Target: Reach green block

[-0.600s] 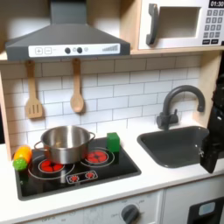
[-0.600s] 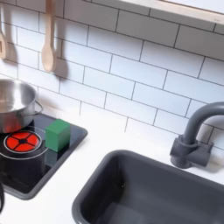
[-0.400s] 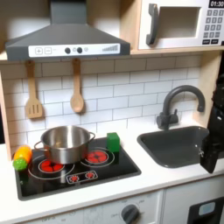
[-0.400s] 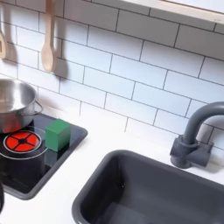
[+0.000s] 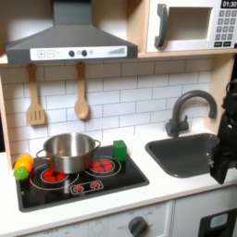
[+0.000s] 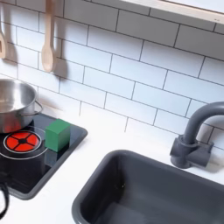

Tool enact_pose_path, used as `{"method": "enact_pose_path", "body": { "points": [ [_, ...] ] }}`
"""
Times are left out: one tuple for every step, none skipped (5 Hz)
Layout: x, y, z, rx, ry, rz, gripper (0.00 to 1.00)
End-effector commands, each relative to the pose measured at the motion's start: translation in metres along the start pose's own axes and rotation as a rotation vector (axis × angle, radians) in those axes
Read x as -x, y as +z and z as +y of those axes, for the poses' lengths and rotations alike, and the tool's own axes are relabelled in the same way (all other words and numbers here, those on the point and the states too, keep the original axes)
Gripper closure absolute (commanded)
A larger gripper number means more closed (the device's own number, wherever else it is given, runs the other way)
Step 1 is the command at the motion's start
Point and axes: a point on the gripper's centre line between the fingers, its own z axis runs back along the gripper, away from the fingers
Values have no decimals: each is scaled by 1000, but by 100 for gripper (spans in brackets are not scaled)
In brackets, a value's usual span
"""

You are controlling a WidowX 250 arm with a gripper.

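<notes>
White brick tiles back a toy kitchen where we see a black stovetop (image 5: 79,178) set into a pale counter (image 5: 176,190), with a dark sink (image 5: 185,153) and a curved faucet (image 5: 190,109) toward the first exterior view's right. The green block (image 5: 119,149) stands upright on the stovetop's back corner, just beside the red burner (image 5: 103,167) and near the steel pot (image 5: 67,151); in the second exterior view the same block (image 6: 58,135) sits at the stovetop's edge, apart from the pot (image 6: 13,101).

Compared with a moment ago, we notice the dark arm (image 5: 225,130) at the first exterior view's right edge has moved only slightly, while the block, pot and the orange and green toy vegetable (image 5: 21,166) have not shifted. A thin dark loop (image 6: 4,197) is also visible at the lower corner on the second exterior view's left; we cannot say what it is.

We cannot tell whether the gripper is open or closed, since its fingers are not clear. We judge the reach has barely begun: the arm is well apart from the block, with the sink between them.
</notes>
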Motion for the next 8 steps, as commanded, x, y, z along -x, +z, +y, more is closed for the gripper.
{"method": "enact_pose_path", "body": {
  "points": [
    [-23,-7,2,-16,3,8,0],
    [-39,-7,5,-22,13,2,0],
    [-58,-8,8,-26,21,-10,0],
    [-73,-11,10,-33,33,-6,0],
    [-89,-14,14,-36,36,-9,0],
    [-105,-20,22,-45,38,-6,0],
    [-119,-25,29,-48,38,-4,0],
    [-137,-29,37,-54,46,-9,0]
  ]
}}
